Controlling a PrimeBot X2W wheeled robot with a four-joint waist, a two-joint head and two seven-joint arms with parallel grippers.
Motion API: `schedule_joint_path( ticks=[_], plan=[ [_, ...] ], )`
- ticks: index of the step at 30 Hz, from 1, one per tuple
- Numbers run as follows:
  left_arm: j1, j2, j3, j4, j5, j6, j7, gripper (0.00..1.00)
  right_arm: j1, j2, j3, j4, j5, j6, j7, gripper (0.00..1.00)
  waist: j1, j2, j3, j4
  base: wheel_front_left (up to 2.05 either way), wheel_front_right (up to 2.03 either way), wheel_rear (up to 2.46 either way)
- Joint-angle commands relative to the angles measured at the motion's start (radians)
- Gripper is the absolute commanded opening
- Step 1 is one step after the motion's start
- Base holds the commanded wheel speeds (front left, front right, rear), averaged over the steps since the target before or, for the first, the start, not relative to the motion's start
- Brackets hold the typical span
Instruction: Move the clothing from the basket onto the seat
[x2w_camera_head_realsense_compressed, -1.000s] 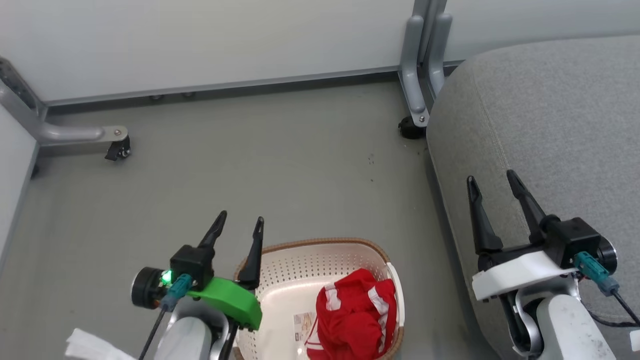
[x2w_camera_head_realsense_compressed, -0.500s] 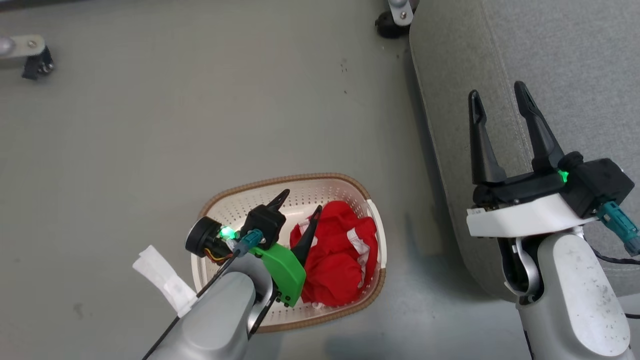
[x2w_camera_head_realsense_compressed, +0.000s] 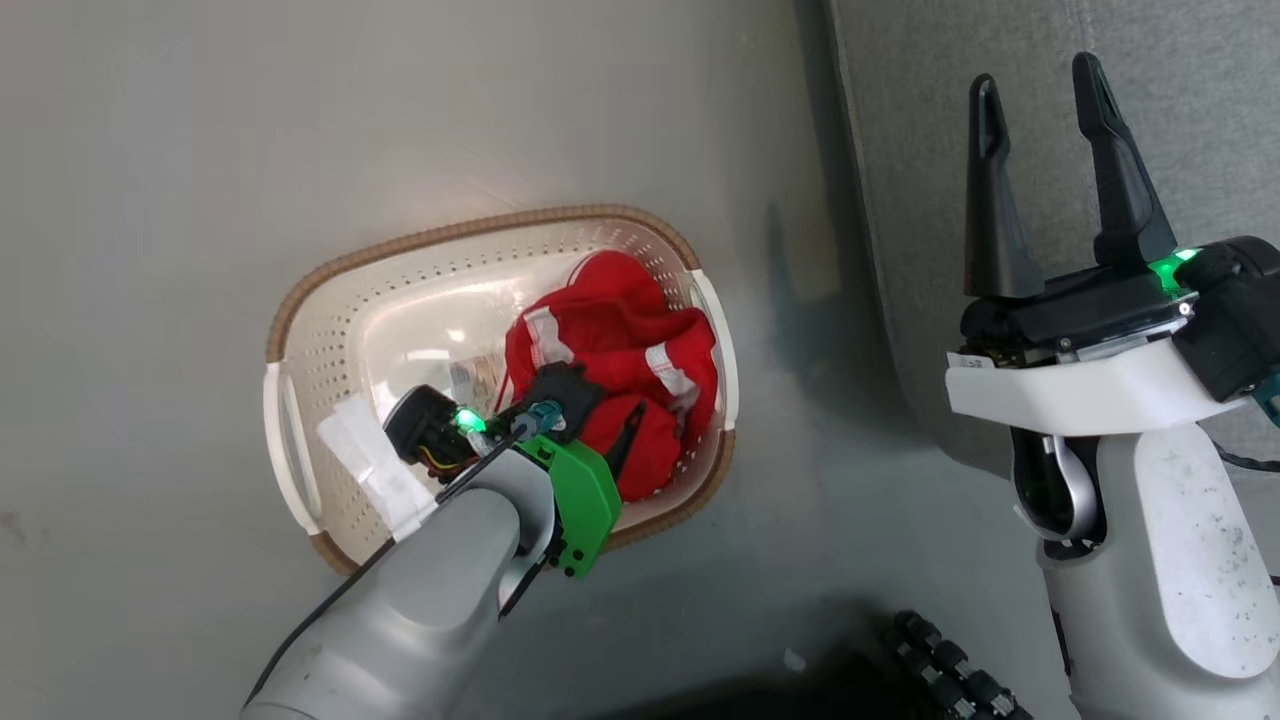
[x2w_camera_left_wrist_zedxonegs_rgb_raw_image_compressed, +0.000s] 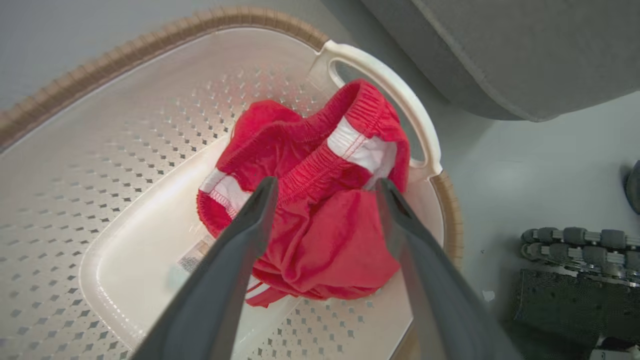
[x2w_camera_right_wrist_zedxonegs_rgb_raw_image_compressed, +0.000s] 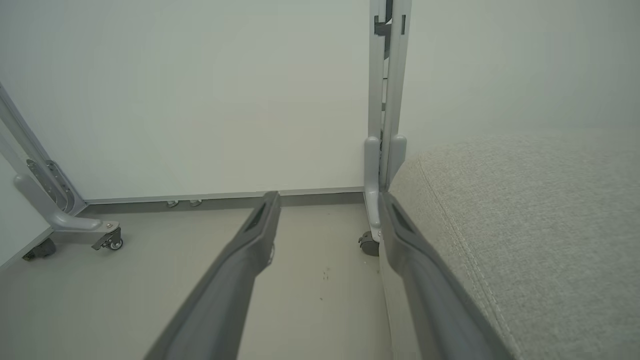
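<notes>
L gripper (x2w_camera_left_wrist_zedxonegs_rgb_raw_image_compressed: 326, 184) is wide open, down in the basket (x2w_camera_head_realsense_compressed: 400, 245). The red clothing (x2w_camera_left_wrist_zedxonegs_rgb_raw_image_compressed: 320, 240) lies right under its tips, not squeezed. Clothing is at the basket end nearest the seat (x2w_camera_head_realsense_compressed: 900, 150). R gripper (x2w_camera_head_realsense_compressed: 1038, 76) is open too, over the seat, w/ nothing in it.

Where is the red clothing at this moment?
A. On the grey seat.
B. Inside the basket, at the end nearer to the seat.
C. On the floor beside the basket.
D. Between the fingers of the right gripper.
B: the clothing lies bunched inside the basket, against the end that faces the seat, with the open left gripper over it.
</notes>
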Motion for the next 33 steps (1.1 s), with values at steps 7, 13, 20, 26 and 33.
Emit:
schedule_joint_path(
  ticks=[7,13,20,26,33],
  plan=[
    [-0.077,0.008,-0.046,0.074,-0.077,-0.010,0.066,1.00,-0.042,0.001,0.022,-0.028,0.041,0.000,-0.005,1.00,-0.0002,0.0000,0.239,-0.085,0.00,0.00,0.00],
    [-0.117,0.009,-0.069,0.132,-0.099,0.005,0.076,1.00,-0.041,0.001,0.029,-0.043,0.064,0.000,-0.005,1.00,-0.0002,0.0000,0.290,-0.103,0.00,0.00,0.00],
    [-0.162,0.008,-0.065,0.195,-0.140,0.009,0.085,1.00,-0.046,0.001,0.045,-0.057,0.091,0.000,-0.005,1.00,-0.0002,0.0000,0.340,-0.121,0.00,0.00,0.00],
    [-0.189,0.007,-0.072,0.236,-0.158,0.018,0.114,0.38,-0.054,0.001,0.052,-0.065,0.110,0.000,-0.005,1.00,-0.0002,0.0000,0.365,-0.138,0.00,0.00,0.00],
    [-0.222,0.008,-0.086,0.269,-0.166,0.032,0.112,0.00,-0.048,0.001,0.042,-0.077,0.117,0.000,-0.005,1.00,-0.0002,0.0000,0.365,-0.145,0.00,0.00,0.00]
  ],
)
